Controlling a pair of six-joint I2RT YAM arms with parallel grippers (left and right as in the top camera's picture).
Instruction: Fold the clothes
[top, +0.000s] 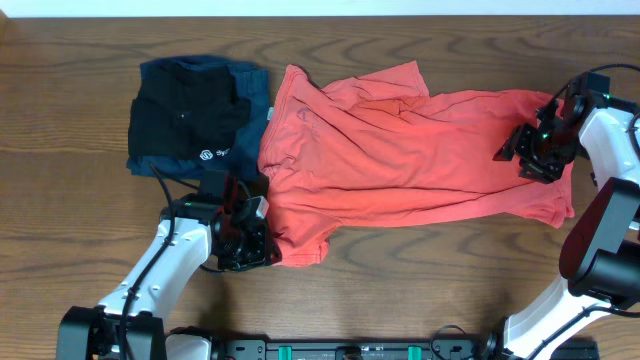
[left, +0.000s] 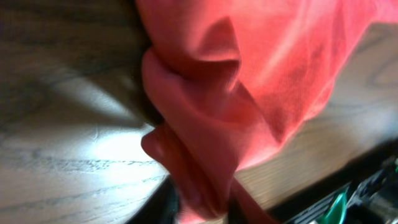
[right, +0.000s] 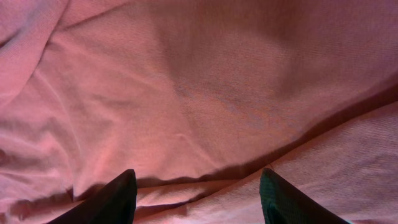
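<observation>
The clothes, a coral-red T-shirt (top: 400, 150), lie crumpled across the middle and right of the table, no lettering showing. My left gripper (top: 262, 245) is at the shirt's near-left sleeve corner. In the left wrist view a bunched fold of the red fabric (left: 249, 74) runs down between the two dark fingers, and the left gripper (left: 202, 208) is shut on it. My right gripper (top: 530, 150) rests over the shirt's far right end. In the right wrist view the right gripper (right: 196, 199) stands open, its fingers (right: 118, 199) wide apart above the fabric (right: 199, 81), a low ridge of cloth between them.
A folded black garment (top: 190, 115) with a small white logo lies on a folded navy garment (top: 150, 165) at the back left, touching the shirt's left edge. Bare wooden table (top: 80, 200) shows left and in front. The arms' base rail (top: 340, 350) runs along the near edge.
</observation>
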